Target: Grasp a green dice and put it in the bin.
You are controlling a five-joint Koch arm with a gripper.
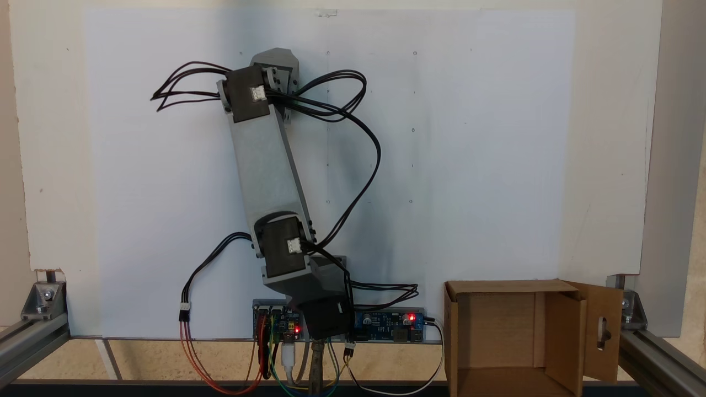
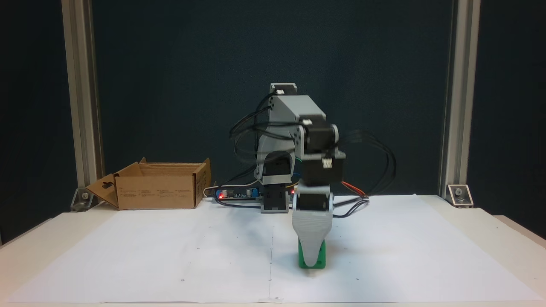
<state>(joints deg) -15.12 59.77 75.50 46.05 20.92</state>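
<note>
The green dice (image 2: 302, 260) rests on the white paper near the table's front, just right of centre in a fixed view. My gripper (image 2: 312, 258) points straight down onto it. The grey front jaw covers the middle of the cube and hides the other jaw behind it, so the grip is unclear. Seen from above, the arm (image 1: 267, 165) stretches away from its base, and the grey gripper body (image 1: 278, 58) lies under the wrist. The bin, a brown cardboard box (image 2: 155, 192), sits open at the back left; from above it is at the lower right (image 1: 560, 331), its slotted flap folded out.
A controller board (image 1: 386, 322) with red lights and loose cables sits by the arm's base (image 2: 273, 200). Aluminium frame posts (image 2: 79, 106) stand at both back corners. The white paper sheet (image 2: 170, 256) covers most of the table.
</note>
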